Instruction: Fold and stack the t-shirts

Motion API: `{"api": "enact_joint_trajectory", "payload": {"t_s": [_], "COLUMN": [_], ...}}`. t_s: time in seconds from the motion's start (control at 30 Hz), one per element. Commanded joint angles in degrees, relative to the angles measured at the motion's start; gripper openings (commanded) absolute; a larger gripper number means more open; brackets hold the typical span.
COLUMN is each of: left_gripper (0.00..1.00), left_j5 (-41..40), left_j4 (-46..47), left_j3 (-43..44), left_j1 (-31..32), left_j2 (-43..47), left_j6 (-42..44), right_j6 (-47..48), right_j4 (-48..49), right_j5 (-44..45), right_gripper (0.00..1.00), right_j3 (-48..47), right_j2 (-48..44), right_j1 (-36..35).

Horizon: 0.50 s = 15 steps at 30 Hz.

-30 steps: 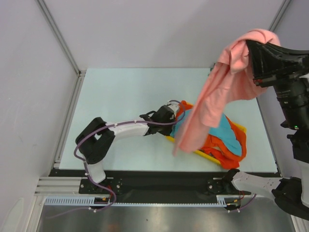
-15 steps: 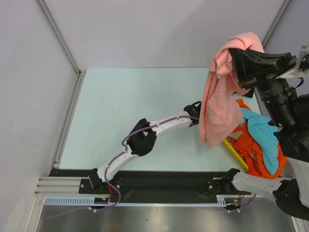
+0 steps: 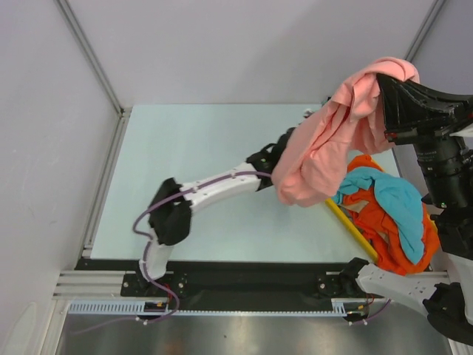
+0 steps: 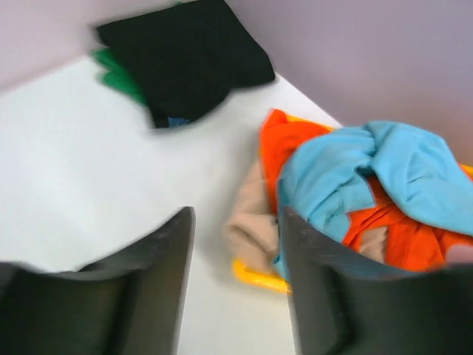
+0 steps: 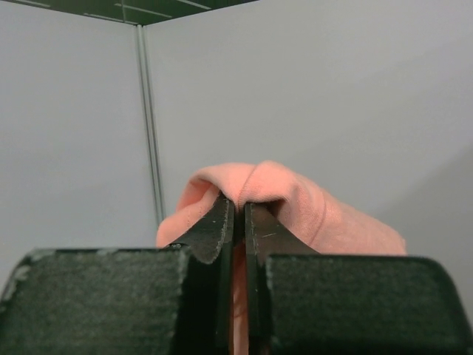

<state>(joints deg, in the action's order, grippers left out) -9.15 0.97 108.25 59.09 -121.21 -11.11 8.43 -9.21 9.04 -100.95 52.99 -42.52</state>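
My right gripper is raised high at the right and shut on the salmon pink t-shirt, which hangs bunched toward the table. The wrist view shows the pink cloth pinched between its closed fingers. My left gripper reaches to the shirt's lower part and is partly hidden behind it. Its wrist view shows it open and empty above the table. Orange and turquoise shirts lie heaped on the yellow tray. A beige shirt hangs over the tray rim.
A folded black shirt lies on a green one at the far side of the table, seen in the left wrist view only. Grey walls and metal frame posts enclose the pale table.
The tray with its heap has slid right. My left arm has left the tray and reached under the hanging pink shirt. The shirt's lower part now bunches up instead of hanging long.
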Motion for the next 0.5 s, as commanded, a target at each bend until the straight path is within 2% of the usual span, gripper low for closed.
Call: {"api": "enact_joint_trajectory", "payload": {"t_s": [0.0, 0.03, 0.07, 0.1, 0.17, 0.23, 0.33, 0.43, 0.47], "left_gripper": [0.51, 0.45, 0.28, 0.23, 0.1, 0.07, 0.02, 0.01, 0.01], "left_j5": [-2.71, -2.28, -1.41, 0.08, 6.23, 8.43, 16.15, 18.02, 18.02], "left_j4": [1.14, 0.35, -0.35, -0.36, -0.53, -3.07, 1.13, 0.62, -2.09], "left_j3": [-14.41, -17.08, -19.63, -23.83, -26.32, -27.39, -26.95, -20.2, -15.13], "left_j1": [-3.72, -4.07, -3.98, -3.98, -3.63, -2.58, -1.35, 0.41, 0.76], "left_j2": [14.32, 15.38, 16.17, 16.61, 14.44, 11.62, 5.38, -0.59, -3.83], "left_j6": [-5.58, -7.5, -8.48, -9.44, -12.95, -18.12, -22.7, -24.04, -24.13], "right_j6": [1.77, 1.77, 1.86, 1.86, 1.94, 1.77, 1.24, 0.98, 0.89], "right_j4": [5.34, 5.61, 6.39, 6.75, 8.15, 8.6, 10.97, 10.97, 10.62], "right_j5": [1.68, 1.77, 1.95, 2.04, 3.0, 3.96, 5.37, 5.46, 5.55], "right_gripper": [0.0, 0.0, 0.0, 0.0, 0.0, 0.0, 0.0, 0.0, 0.0], "right_j3": [0.74, 1.27, 1.71, 2.41, 4.35, 5.93, 7.51, 8.22, 8.48], "right_j2": [0.62, 0.71, 0.71, 0.62, 0.27, -0.17, -0.78, -1.14, -1.48], "right_j1": [-0.1, -0.1, -0.19, 0.07, -0.02, -0.02, 0.07, -0.02, -0.02]}}
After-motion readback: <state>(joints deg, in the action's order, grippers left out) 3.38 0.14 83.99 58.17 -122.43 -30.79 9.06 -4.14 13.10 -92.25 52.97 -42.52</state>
